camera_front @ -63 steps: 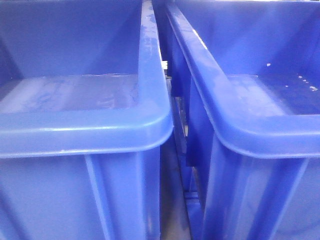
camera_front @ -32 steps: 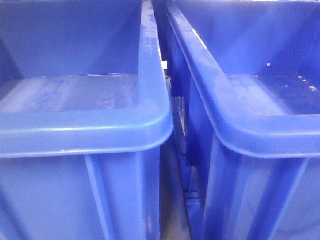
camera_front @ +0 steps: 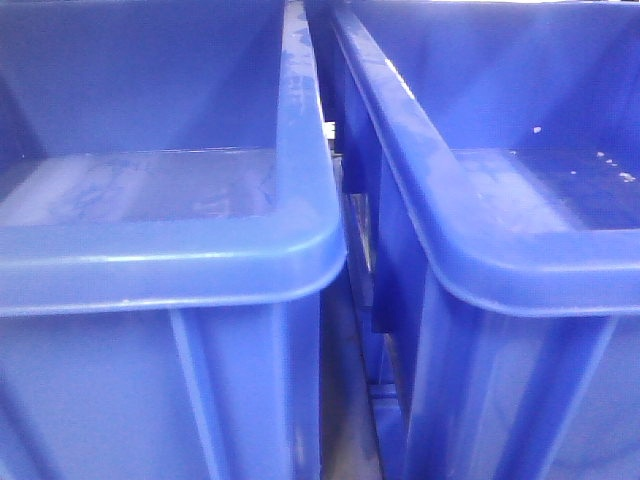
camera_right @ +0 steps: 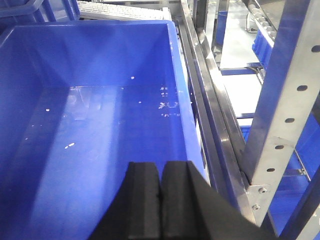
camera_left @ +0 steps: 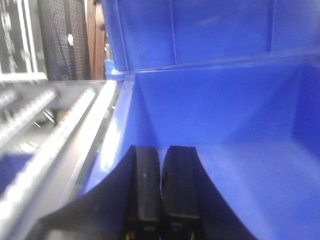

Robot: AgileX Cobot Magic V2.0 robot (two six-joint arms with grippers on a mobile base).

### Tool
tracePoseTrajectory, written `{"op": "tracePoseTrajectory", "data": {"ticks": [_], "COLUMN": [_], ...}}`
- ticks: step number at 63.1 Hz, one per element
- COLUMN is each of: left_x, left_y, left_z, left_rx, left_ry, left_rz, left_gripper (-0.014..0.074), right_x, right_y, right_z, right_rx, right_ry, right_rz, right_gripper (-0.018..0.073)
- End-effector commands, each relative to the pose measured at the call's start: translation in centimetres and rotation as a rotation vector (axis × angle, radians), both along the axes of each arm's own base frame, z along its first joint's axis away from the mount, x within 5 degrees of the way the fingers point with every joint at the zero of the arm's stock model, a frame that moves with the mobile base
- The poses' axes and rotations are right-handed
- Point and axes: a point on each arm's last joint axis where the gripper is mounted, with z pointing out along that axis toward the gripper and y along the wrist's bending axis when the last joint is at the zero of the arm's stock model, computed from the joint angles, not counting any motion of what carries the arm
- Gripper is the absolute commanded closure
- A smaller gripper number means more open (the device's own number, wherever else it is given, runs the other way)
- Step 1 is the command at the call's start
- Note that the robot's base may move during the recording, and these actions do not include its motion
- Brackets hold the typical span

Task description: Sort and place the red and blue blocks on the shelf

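**Still nothing stirring, and no blocks anywhere**

Holding dead steady on the front view through the last second: same framing, same two bins, not a hint of a shift. Reads as a pause, then, with no fresh progress on the sorting to call; hard to say from here whether a drop is done or yet to come.

Biggest first: the grey steel shelf (camera_right: 280, 100), with a holed upright post up the right side of the right wrist view. Sitting on it side by side, with only a narrow gap between, the left bin (camera_front: 200, 260) and the right bin (camera_front: 520, 270), both large, blue and plastic. Looking down into each floor: bare blue on the left, scattered white specks (camera_right: 167, 105) on the right, and nothing else.

Down to the arms. Left gripper (camera_left: 161, 190) poised just inside its bin near the wall, black fingers pressed flat together, gripping nothing. Right gripper (camera_right: 161, 200) hanging over the near part of the speckled bin, likewise closed tight on nothing.

And the smallest items, the red and blue blocks: not visible in any view, not between either pair of fingers, not on the visible bin floors. No placing them relative to either gripper from these pictures.
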Motion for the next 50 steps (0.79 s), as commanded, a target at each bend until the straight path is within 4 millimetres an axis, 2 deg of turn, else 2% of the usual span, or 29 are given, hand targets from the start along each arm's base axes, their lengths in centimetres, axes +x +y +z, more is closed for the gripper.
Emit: {"op": "tracePoseTrajectory", "data": {"ticks": [1,50], "left_x": [0.08,0.01], "left_y": [-0.03,0.03], "left_z": [-1.61,-0.93], "left_rx": [0.028,0.023], "left_ry": [0.063,-0.013], "left_rz": [0.0,0.007], "left_gripper": [0.0512,0.0512], "right_x": [0.16,0.16], "right_y": [0.01,0.01], "right_z": [1.41,1.41], "right_rx": [-0.015,-0.015], "right_ry": [-0.085,-0.085], "right_rz": [0.002,0.002], "right_gripper": [0.0507,0.0507]}}
